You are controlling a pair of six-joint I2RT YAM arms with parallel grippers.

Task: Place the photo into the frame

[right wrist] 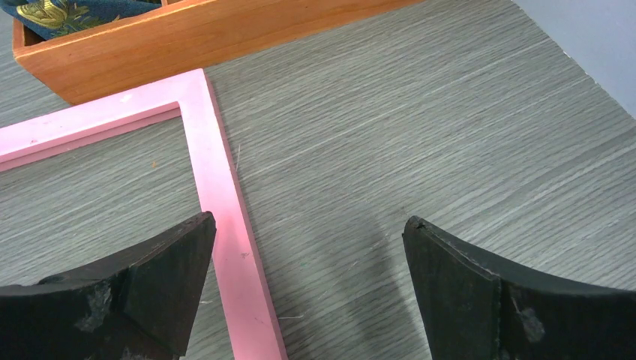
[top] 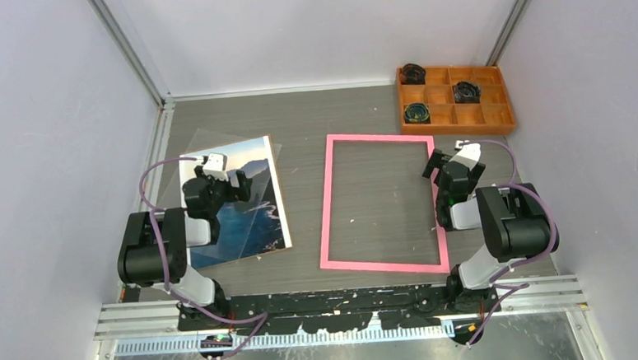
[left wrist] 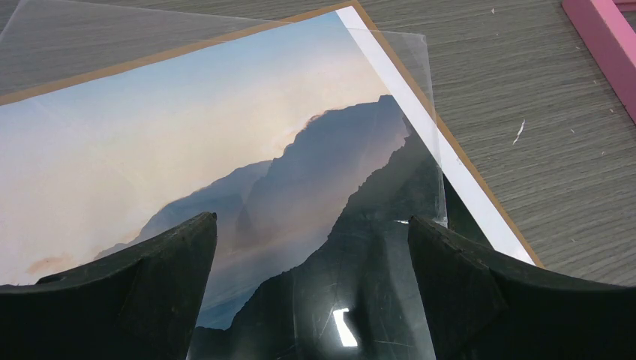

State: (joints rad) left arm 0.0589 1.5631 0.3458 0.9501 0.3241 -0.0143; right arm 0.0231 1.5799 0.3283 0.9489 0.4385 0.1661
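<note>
Grey table (top: 296, 123), pink frame (top: 327, 204) lying flat centre-right, photo (top: 260, 220) flat to its left beneath a clear sheet (left wrist: 397, 67), left gripper (left wrist: 311, 225) spread wide over the photo's mountains, holding nothing, right gripper (right wrist: 309, 225) likewise spread and empty, 1 frame rail between its fingers, nearer the left one.

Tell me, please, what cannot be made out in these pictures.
Top view: the left arm hides the photo's left part; the tray's dark contents are too small to identify.
Left wrist view: the clear sheet's near end runs off the bottom edge.
Right wrist view: most of the frame is cut off.
</note>
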